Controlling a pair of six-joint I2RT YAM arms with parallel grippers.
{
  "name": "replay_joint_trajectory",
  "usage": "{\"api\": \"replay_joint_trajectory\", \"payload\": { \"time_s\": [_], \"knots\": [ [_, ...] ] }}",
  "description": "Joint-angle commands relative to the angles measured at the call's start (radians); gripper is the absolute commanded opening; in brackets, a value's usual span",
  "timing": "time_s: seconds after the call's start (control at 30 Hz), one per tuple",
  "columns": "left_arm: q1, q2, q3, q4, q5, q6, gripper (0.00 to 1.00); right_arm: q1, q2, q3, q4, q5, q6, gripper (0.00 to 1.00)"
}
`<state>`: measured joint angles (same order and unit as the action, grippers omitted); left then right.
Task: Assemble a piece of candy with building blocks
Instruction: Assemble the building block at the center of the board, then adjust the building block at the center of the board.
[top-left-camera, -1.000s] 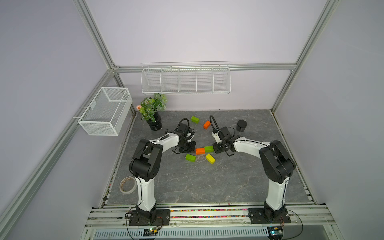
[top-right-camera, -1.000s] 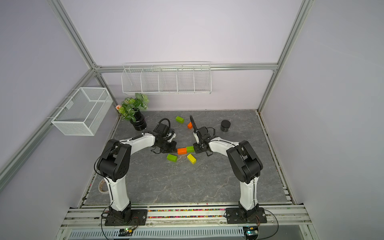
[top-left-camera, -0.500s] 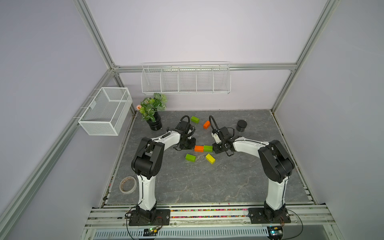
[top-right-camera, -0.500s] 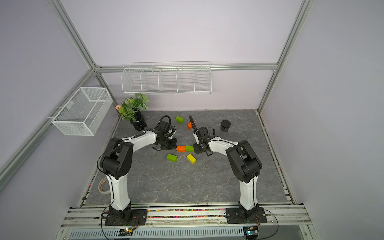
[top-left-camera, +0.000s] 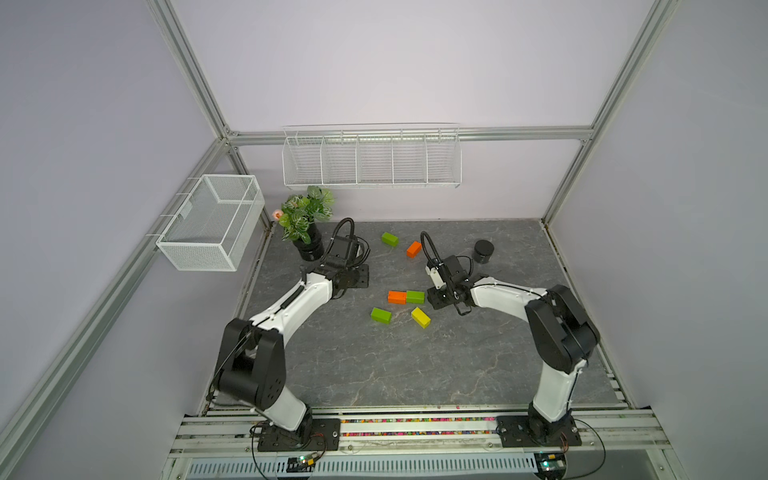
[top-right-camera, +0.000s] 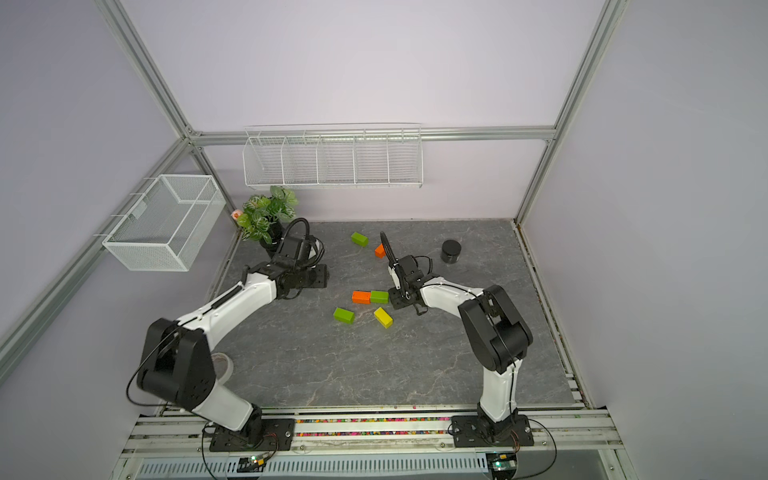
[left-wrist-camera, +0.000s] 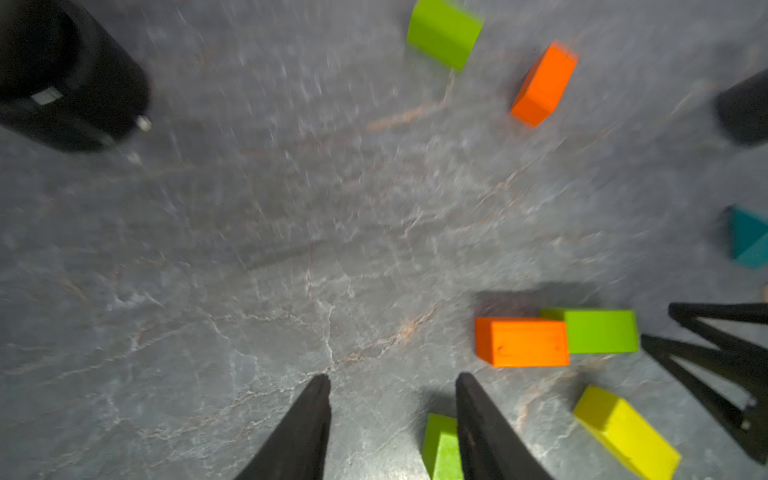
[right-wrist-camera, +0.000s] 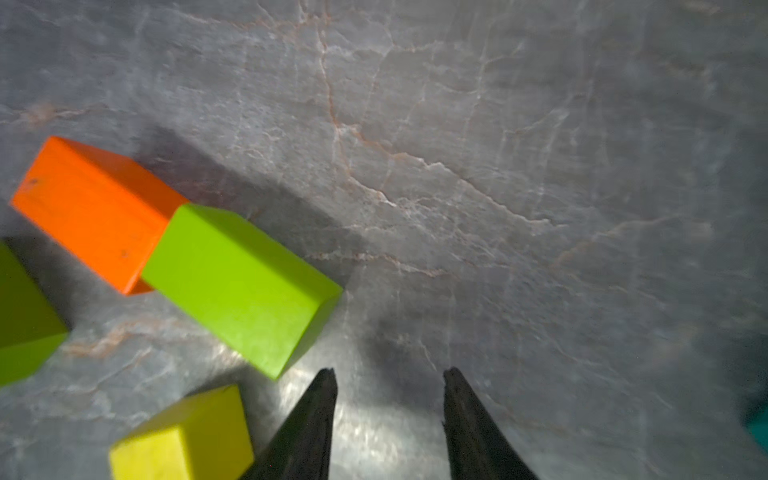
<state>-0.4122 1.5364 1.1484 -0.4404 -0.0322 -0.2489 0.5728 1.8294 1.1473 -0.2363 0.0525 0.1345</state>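
Of the piece of candy, an orange brick (top-left-camera: 397, 297) and a green brick (top-left-camera: 415, 297) lie end to end, touching, mid-table. Other building blocks lie loose: a green brick (top-left-camera: 381, 315) and a yellow brick (top-left-camera: 420, 317) just in front, a green brick (top-left-camera: 390, 239) and an orange brick (top-left-camera: 414, 249) further back. A teal triangle (left-wrist-camera: 750, 237) shows at the edge of the left wrist view. My left gripper (left-wrist-camera: 392, 378) is open over bare table, left of the pair. My right gripper (right-wrist-camera: 390, 372) is open and empty, just right of the joined green brick (right-wrist-camera: 241, 282).
A black round jar (top-left-camera: 483, 251) stands at the back right. A potted plant (top-left-camera: 307, 224) is at the back left corner, close behind my left wrist. Wire baskets hang on the back and left walls. A tape roll (top-right-camera: 222, 365) lies by the left arm's base.
My left gripper has drawn back from the orange brick toward the back left, and its jaws have opened. My right gripper's jaws have spread wider beside the green brick.
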Motion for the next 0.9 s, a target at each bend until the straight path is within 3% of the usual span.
{"api": "replay_joint_trajectory", "payload": {
  "time_s": [0.0, 0.13, 0.2, 0.3, 0.63, 0.87],
  "knots": [
    [0.000, -0.060, -0.075, 0.067, -0.080, -0.088, 0.51, 0.015, -0.144, -0.003, 0.035, -0.005, -0.071, 0.58],
    [0.004, -0.147, -0.184, 0.166, -0.069, -0.149, 0.52, 0.018, -0.137, 0.082, -0.020, -0.238, -0.157, 0.65],
    [0.005, -0.181, -0.234, 0.222, -0.046, -0.162, 0.52, 0.021, -0.077, 0.156, -0.085, -0.370, -0.227, 0.65],
    [0.007, -0.217, -0.273, 0.254, -0.037, -0.179, 0.52, 0.026, 0.036, 0.330, -0.241, -0.463, -0.297, 0.66],
    [0.016, -0.239, -0.294, 0.229, -0.054, -0.178, 0.52, 0.074, 0.339, 0.758, -0.612, -0.478, -0.520, 0.63],
    [0.028, -0.217, -0.296, 0.230, -0.041, -0.182, 0.52, 0.093, 0.426, 0.807, -0.626, -0.371, -0.549, 0.60]
  ]
}}
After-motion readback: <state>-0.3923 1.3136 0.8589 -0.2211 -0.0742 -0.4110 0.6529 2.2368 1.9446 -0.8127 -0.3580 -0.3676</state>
